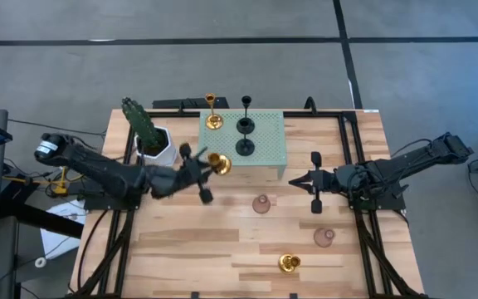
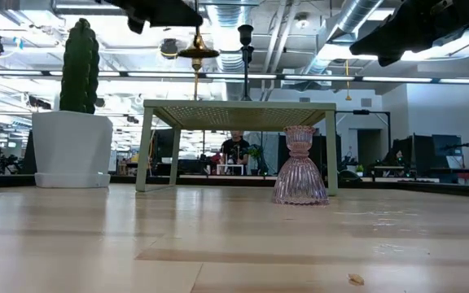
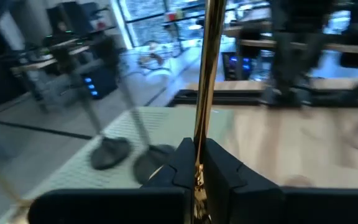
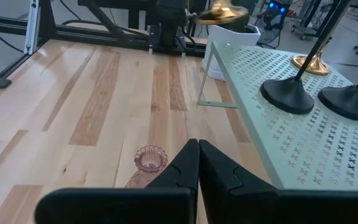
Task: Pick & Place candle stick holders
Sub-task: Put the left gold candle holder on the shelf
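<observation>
**Gold holder mid-air at the stand's edge, risky spot**

Gold candle stick holder (image 1: 219, 164) up off the table, thin stem pinched between the fingers of the left gripper (image 3: 199, 163), base hanging just at the near-left corner of the pale green perforated stand (image 1: 265, 151). Already parked on that stand: two black holders (image 1: 245, 147) and another gold one (image 1: 213, 121) at the far-left corner. Still down on the wood: two pinkish holders (image 1: 261, 203), (image 1: 324, 237) and a last gold one (image 1: 289, 263) near the front edge.

Right gripper (image 1: 315, 181) clenched on nothing, waiting over the table to the right of the stand. Cactus in its white pot (image 1: 158, 145) sitting right behind the left arm.

Possible trouble from here: skinny stem, heavy base, so easy to swivel in the pinch and land tilted. Also crowded up there; coming in too far could knock a black holder over. Setting down too near the corner, tipping off the stand.
</observation>
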Controlling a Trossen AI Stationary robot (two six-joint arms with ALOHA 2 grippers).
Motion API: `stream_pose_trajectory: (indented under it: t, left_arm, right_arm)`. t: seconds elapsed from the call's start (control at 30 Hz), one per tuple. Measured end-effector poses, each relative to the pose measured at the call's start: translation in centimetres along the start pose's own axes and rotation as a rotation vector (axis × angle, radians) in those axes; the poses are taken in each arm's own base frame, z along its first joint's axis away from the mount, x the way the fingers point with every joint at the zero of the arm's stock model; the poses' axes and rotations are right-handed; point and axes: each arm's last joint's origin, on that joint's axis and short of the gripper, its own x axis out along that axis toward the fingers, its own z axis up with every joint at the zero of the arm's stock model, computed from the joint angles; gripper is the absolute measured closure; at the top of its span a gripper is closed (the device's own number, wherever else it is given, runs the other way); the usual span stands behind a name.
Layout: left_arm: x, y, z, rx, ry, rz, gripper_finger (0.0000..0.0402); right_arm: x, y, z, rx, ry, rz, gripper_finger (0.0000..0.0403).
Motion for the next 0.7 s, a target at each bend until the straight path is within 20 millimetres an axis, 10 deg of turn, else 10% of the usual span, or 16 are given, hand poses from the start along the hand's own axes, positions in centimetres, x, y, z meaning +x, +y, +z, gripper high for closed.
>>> stream_pose_trajectory:
  t: [0.33, 0.7]
  left_arm:
    - [4.1, 6.3, -1.5, -0.124, 0.059, 0.023, 0.0391]
    - [4.7, 8.6, -3.0, -0.171, 0.178, 0.118, 0.0391]
  right_arm:
    - [0.0, 0.0, -0.2, -0.007, 0.020, 0.000, 0.0403]
    - [0.0, 0.0, -0.2, -0.009, 0.024, 0.001, 0.0403]
